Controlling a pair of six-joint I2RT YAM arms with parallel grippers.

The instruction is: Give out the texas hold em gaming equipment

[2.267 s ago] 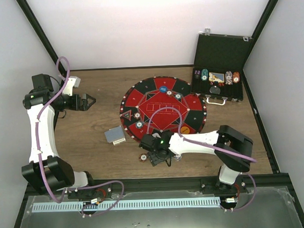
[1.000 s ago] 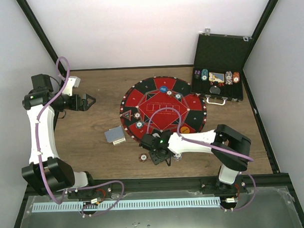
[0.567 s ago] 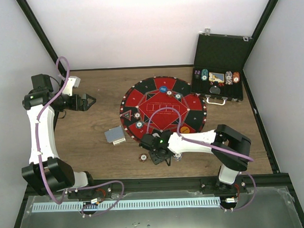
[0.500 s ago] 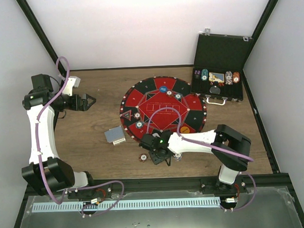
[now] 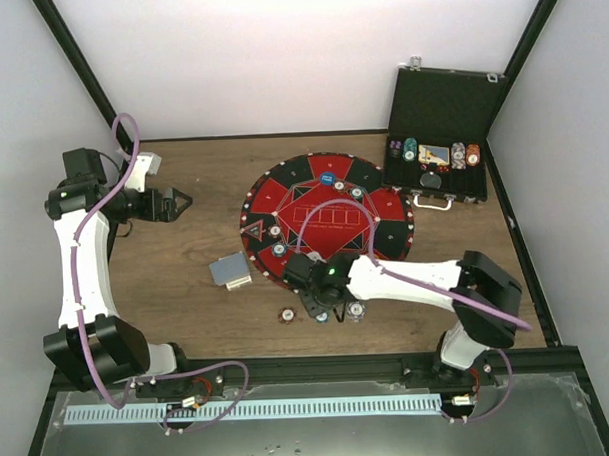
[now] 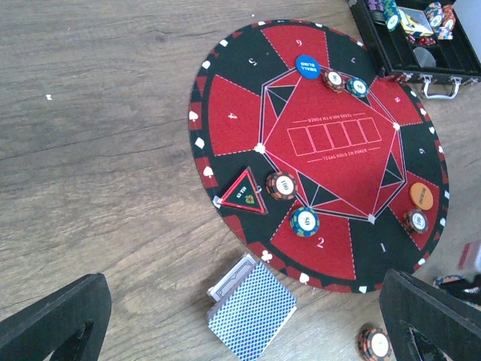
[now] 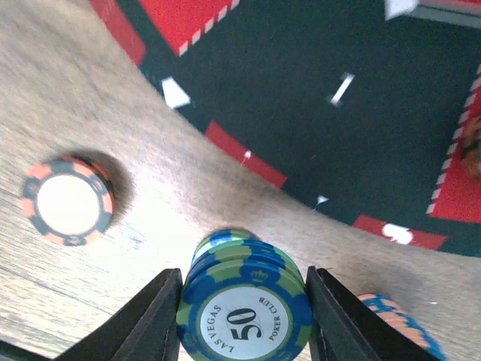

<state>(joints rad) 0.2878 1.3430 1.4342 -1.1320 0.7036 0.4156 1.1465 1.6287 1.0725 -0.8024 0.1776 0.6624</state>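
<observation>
Two black fingers [image 7: 154, 316] of the right gripper [image 5: 324, 309] press flat against opposite sides of a short stack of blue-and-green chips [image 7: 244, 308], the top one marked 50. The jaws are partly closed, with the stack filling the whole gap. This is at the near edge of the table [image 5: 177, 292], just off the near rim of the round mat [image 6: 233, 113]. The stack is raised off the wood.

Chips like these look hard and dense for their size, with smooth rims. I would expect the stack to shear if it is gripped too high, so the hold belongs across the full width and low enough to catch every chip.

An orange-and-black chip [image 7: 68, 199] lies flat just to the left of the stack. Another chip [image 5: 355, 310] sits close on the right.

Further in, beside the mat's left rim, lies the deck of blue-backed cards [image 6: 252, 314]. Cards are light, thin and quick to slide off each other, so they are best taken by the long edges.

Several chips already sit on the mat, along with a blue button [image 6: 307, 66] on the far side and an orange button [image 6: 422, 196] on the right.

The left gripper [image 5: 179, 203] hangs over the table's left side with its jaws spread wide and nothing in them.

The black case [image 5: 445, 103] stands open in the far right corner, with more chips [image 5: 410, 149] in its tray.
</observation>
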